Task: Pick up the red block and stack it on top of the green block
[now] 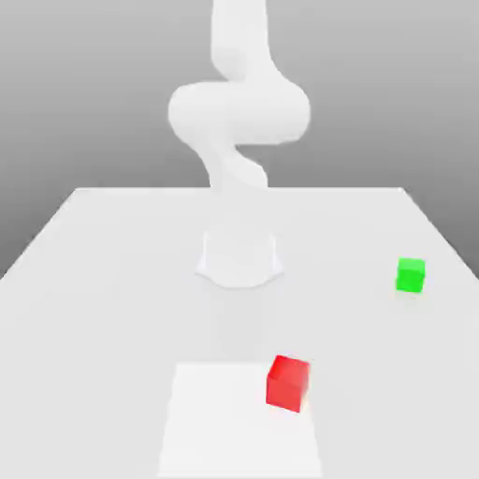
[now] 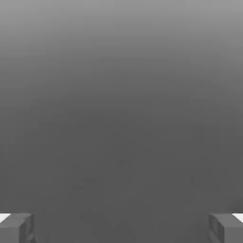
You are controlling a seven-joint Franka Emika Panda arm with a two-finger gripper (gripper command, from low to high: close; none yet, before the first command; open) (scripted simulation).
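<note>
The red block [image 1: 287,382] is a small plain cube on the white table [image 1: 112,281], near the front and slightly toward the exterior view's right. The green block [image 1: 410,275] is a cube of the same size, farther back by the table's edge on the exterior view's right, well apart from the red one. In the hand view my gripper [image 2: 121,228] is open. Its two grey fingertips [image 2: 16,228] stand far apart with nothing between them, in front of a plain grey background.
The white arm [image 1: 239,112] rises from its round base [image 1: 239,257] at the middle of the table, behind both blocks. A paler white rectangle [image 1: 224,430] lies at the front, with the red block at its corner.
</note>
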